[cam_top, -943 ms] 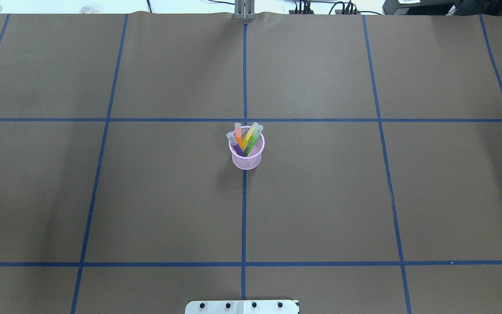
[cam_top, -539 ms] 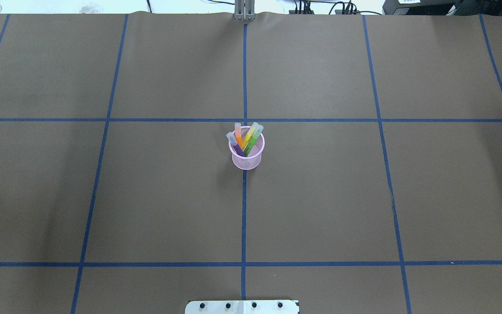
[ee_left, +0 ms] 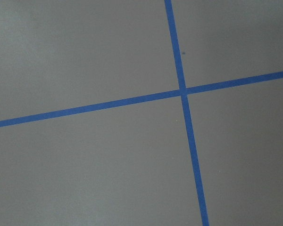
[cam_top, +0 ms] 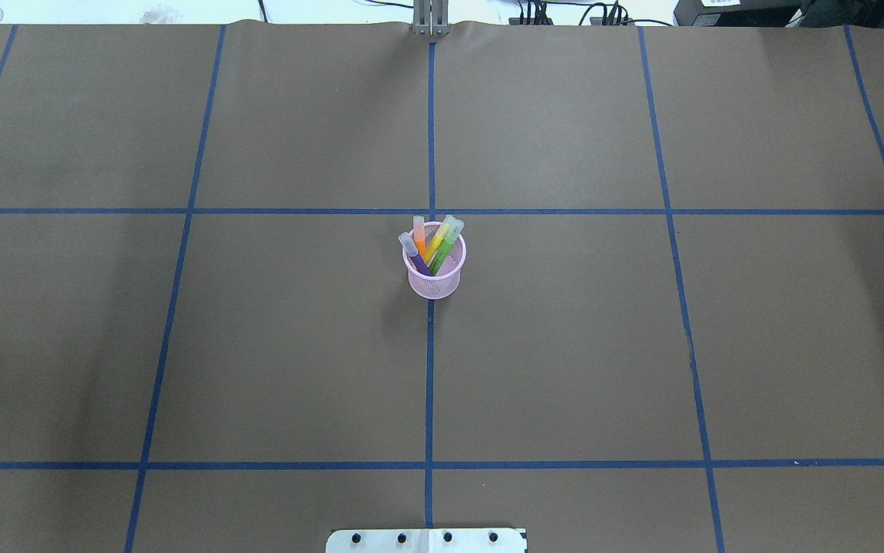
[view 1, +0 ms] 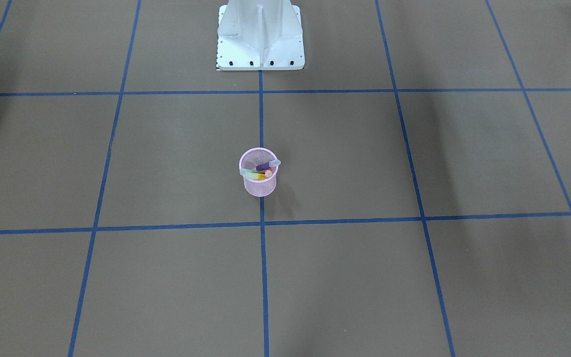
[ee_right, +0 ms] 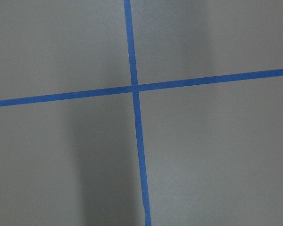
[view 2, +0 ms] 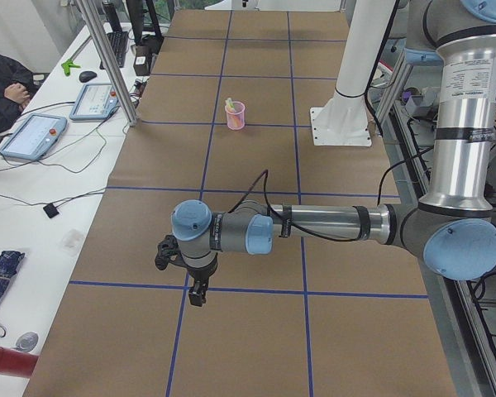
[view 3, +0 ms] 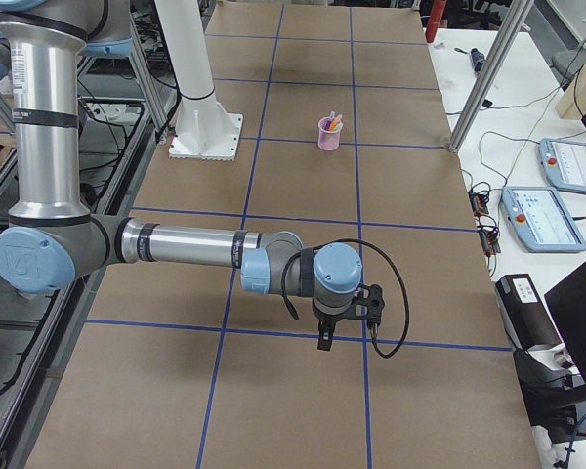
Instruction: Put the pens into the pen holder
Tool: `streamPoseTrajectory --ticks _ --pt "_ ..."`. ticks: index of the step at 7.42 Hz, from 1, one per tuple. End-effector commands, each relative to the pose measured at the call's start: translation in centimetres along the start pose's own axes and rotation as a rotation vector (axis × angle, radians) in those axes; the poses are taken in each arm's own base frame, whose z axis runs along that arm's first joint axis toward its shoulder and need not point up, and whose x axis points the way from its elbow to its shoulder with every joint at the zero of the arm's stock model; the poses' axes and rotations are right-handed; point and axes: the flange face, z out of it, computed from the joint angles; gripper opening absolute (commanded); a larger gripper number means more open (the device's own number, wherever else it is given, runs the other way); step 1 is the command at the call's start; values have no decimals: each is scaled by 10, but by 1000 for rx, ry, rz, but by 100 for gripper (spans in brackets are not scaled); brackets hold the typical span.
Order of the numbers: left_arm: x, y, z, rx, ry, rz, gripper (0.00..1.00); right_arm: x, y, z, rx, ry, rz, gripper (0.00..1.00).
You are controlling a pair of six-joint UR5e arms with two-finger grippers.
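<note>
From where I stood, the small round pink wire-mesh cup (cam_top: pixel 434 278) stood upright in the middle of the brown paper-covered table (cam_top: pixel 564 346), right on the central one of the blue tape lines (cam_top: pixel 428 384) and just on the robot's side of a crossing. All the pens were inside it, leaning against the rim with their whitish caps poking out above: a slim purple pen (cam_top: pixel 417 261) tilted toward the robot's left, an orange pen (cam_top: pixel 419 234) beside it, and a bright green pen (cam_top: pixel 445 250) slanting the other way, with what looked like a yellow pen (cam_top: pixel 436 243) lying against the green one. The white base plate (view 1: pixel 260 44) of the robot sat well apart from the cup. Both arms were stretched out low over opposite ends of the table, far from the cup. The left gripper (view 2: pixel 197 294) pointed down near a tape crossing, and so did the right gripper (view 3: pixel 324 339); each showed only from the side and small, so I could not tell whether either claw was spread or pressed together.
</note>
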Motion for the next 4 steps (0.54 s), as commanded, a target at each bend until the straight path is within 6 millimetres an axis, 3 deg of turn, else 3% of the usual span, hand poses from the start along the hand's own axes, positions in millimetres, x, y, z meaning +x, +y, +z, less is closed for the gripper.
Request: streamPoseTrajectory --ticks 1,4 --pt "0 -1 -1 1 0 1 100 -1 -1 -1 3 2 -5 100" --pt "0 0 0 0 0 -2 100 -2 -2 -2 6 11 -7 100"
